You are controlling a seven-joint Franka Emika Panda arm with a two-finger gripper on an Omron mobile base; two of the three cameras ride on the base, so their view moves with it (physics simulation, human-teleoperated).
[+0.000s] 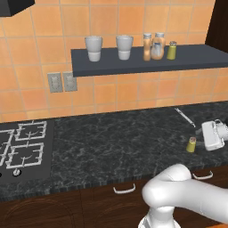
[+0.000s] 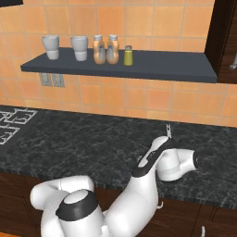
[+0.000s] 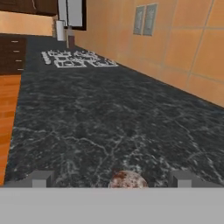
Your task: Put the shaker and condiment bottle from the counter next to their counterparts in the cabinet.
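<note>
Shaker (image 3: 127,180) between tool (image 3: 111,179) tips, stove (image 3: 74,58) beyond.

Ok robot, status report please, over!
End effector open, shaker on counter between its fingertips, not gripped. Condiment bottle already in cabinet beside the fat bottle. Nothing in the way.

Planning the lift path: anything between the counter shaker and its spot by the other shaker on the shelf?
Nothing visible. The shaker stands on the counter beside the gripper. Shelf space right of the counterpart shaker is bare, open air below.
</note>
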